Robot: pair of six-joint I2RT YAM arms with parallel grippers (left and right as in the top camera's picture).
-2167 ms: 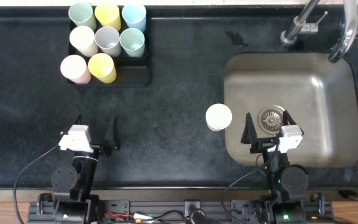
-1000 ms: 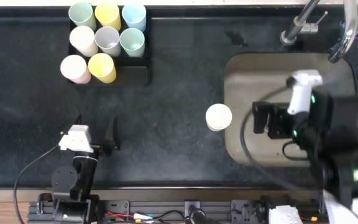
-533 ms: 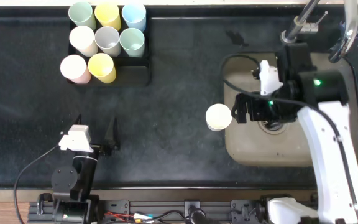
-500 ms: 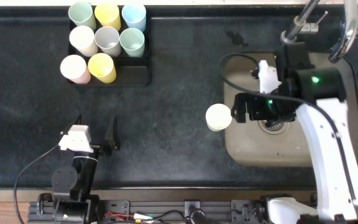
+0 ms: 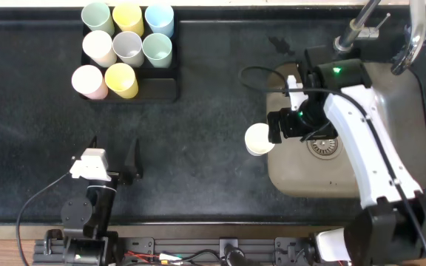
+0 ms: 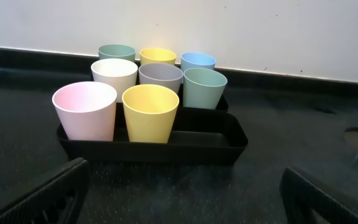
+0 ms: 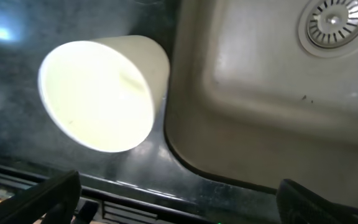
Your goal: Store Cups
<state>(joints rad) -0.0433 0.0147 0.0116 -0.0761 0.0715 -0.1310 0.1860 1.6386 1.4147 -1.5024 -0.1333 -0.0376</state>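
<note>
Reaching across the sink [image 5: 390,174], the right arm holds the right gripper [image 5: 277,127] over the basin's rim with its jaws wide apart. The cream cup [image 5: 259,139] stands upright on the counter just ahead of them, touching neither finger. The right wrist view adds the drain [image 7: 334,22]. The left gripper [image 5: 114,158] rests with jaws apart, facing the tray [image 6: 166,149] of eight cups [image 6: 151,112]; its fingertips are in view.

The steel tap [image 5: 359,27] runs off the top view's upper edge. In the left wrist view the rear sage-green plastic cup [image 6: 117,51], rear yellow plastic cup [image 6: 157,56] and pale blue plastic cup [image 6: 197,60] are half hidden behind nearer cups [image 6: 160,73]. In the right wrist view the round steel drain strainer [image 7: 335,22] is cut by the edge, as are the right gripper's [image 7: 179,202] fingers.
</note>
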